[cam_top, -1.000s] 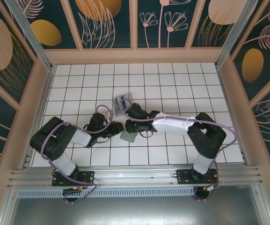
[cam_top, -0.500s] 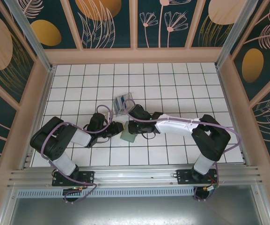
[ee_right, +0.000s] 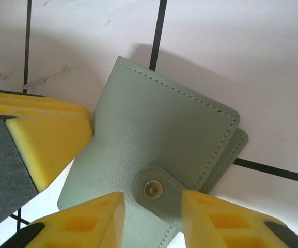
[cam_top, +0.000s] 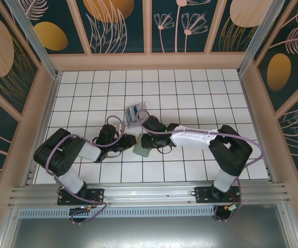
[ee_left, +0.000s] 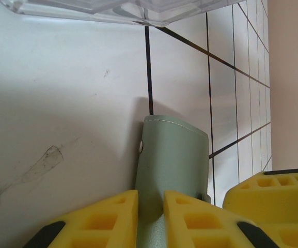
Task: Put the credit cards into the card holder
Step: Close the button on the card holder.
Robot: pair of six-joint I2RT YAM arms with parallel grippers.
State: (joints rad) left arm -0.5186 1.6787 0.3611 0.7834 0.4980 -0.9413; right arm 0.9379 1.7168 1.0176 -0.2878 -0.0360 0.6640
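Left gripper (ee_left: 150, 205) is clamping the edge of the card holder (ee_right: 154, 134), which is lying folded shut. Right gripper (ee_right: 153, 200) jaws are standing apart, straddling its snap tab (ee_right: 151, 189). Clear box (cam_top: 145, 108) holding credit cards (cam_top: 134, 112) is sitting just beyond both.

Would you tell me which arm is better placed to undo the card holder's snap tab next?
Right: the right end effector has open fingers either side of the snap tab, while the left end effector is clamped on the card holder, steadying it.
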